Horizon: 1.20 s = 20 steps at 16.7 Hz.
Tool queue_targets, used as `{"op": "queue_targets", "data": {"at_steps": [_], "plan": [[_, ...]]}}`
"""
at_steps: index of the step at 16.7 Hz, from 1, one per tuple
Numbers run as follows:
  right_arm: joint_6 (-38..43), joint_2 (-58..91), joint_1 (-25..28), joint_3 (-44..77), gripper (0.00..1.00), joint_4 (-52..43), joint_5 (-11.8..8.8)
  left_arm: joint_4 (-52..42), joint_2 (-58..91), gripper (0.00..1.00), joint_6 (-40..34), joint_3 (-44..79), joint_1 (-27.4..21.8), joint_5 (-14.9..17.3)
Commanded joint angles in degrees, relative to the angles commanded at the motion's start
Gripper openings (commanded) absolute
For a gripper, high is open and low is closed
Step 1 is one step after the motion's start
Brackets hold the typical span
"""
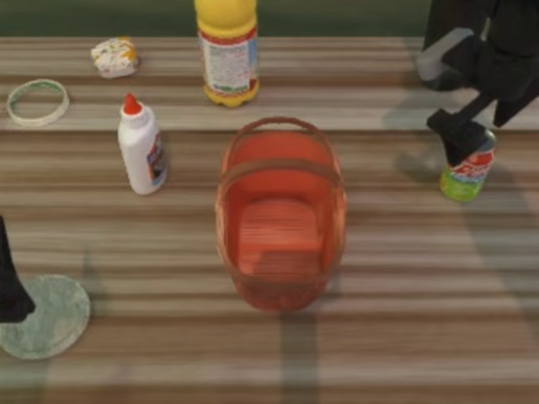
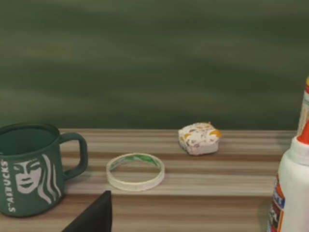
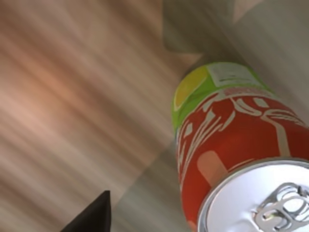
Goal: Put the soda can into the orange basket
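Observation:
The soda can (image 1: pixel 468 174), red above and lime-green below, stands upright on the table at the right, well right of the orange basket (image 1: pixel 340 195). My right gripper (image 1: pixel 461 136) hangs over the can's top from the far side and covers part of it. In the right wrist view the can (image 3: pixel 227 140) fills the frame close up, silver lid nearest. One dark fingertip (image 3: pixel 95 216) shows apart from the can, and the fingers are open. My left gripper (image 1: pixel 12 286) is parked at the left edge, open, with one fingertip (image 2: pixel 94 217) in view.
A tall yellow bottle (image 1: pixel 226 50) stands behind the basket. A white glue bottle (image 1: pixel 141 151) with a red cap is to its left. A tape ring (image 1: pixel 38 102), a small wrapped white item (image 1: pixel 114 57) and a round pale green mat (image 1: pixel 46 318) sit at the left. A green mug (image 2: pixel 30 169) shows near the left arm.

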Motion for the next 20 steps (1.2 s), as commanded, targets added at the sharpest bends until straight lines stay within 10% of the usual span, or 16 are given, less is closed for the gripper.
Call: {"op": "queue_targets", "data": {"at_steps": [15, 20], "plan": [[0.08, 1.19, 0.06, -9.29, 1.0, 10.48, 0.01, 0.0, 0.0, 1.0, 0.0, 0.0, 0.0, 0.0], [0.08, 1.19, 0.06, -9.29, 0.62, 10.48, 0.01, 0.0, 0.0, 1.0, 0.0, 0.0, 0.0, 0.0]]}}
